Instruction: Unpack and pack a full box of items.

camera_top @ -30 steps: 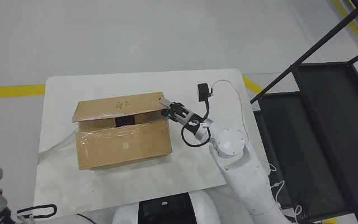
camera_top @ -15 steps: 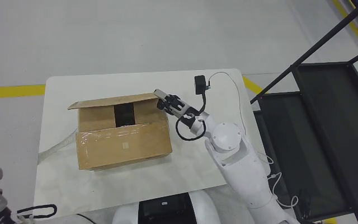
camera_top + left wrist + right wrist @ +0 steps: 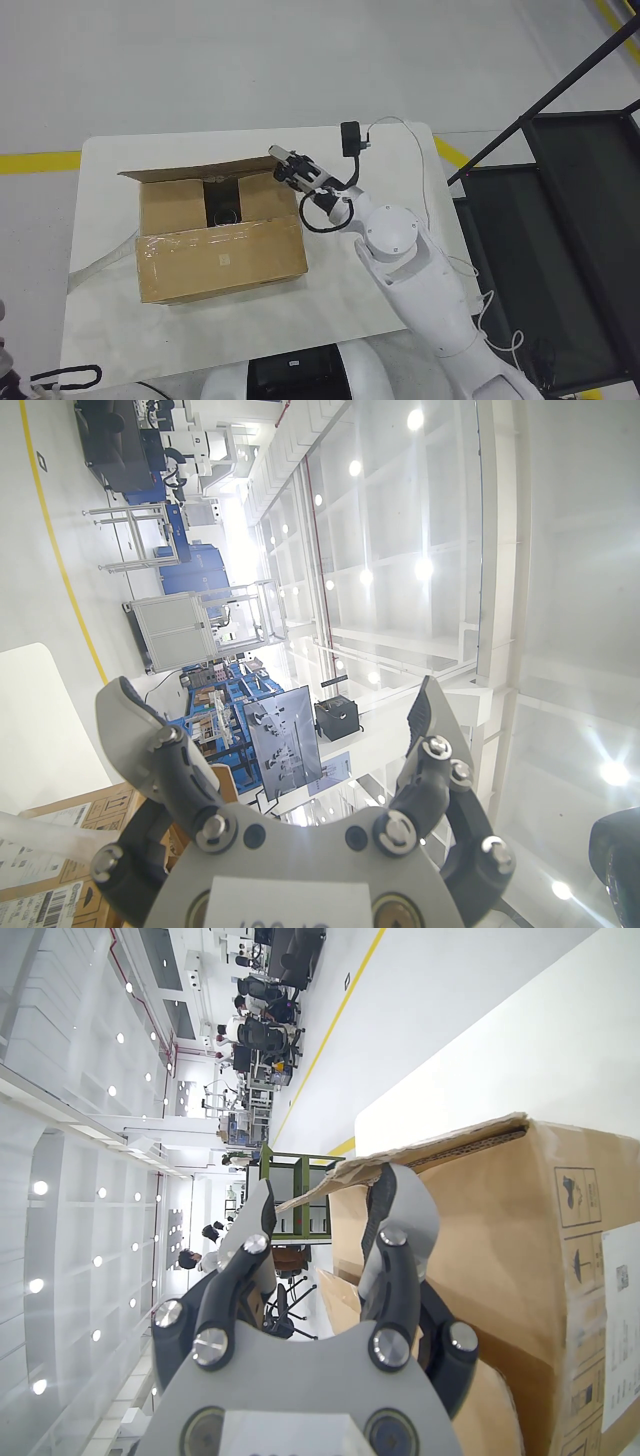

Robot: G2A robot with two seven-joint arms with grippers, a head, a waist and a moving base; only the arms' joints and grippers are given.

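- One flap [image 3: 195,172], on the far side of the box [image 3: 220,262], has changed over the last second. It lay flat across the box's top and now stands raised and tipped back from the opening.
- The right gripper [image 3: 286,166] travelled with it, from over the box's right end to the flap's far right corner.
- In the right wrist view its jaws stand partly apart, with the flap's ragged edge running between them against one finger. It looks hooked rather than pinched, so I judge nothing is firmly held.
- The left gripper [image 3: 270,705] is spread wide and empty, away from the box's opening.
- With the flap up, a dark slot shows in the middle of the box's top, and a black item [image 3: 222,207] sits inside between two inner flaps. Unpacking looks barely begun: the nearer top flap still lies flat.
- The box is plain brown corrugated card, rectangular, and rests on the white surface [image 3: 370,300]. Glossy clear tape [image 3: 215,240] wrinkles along its nearer top edge, and the torn fluting at the flap's corner looks soft and liable to bend.
- Beyond the box's right end are the right wrist's small black camera and its thin white cable [image 3: 428,185].
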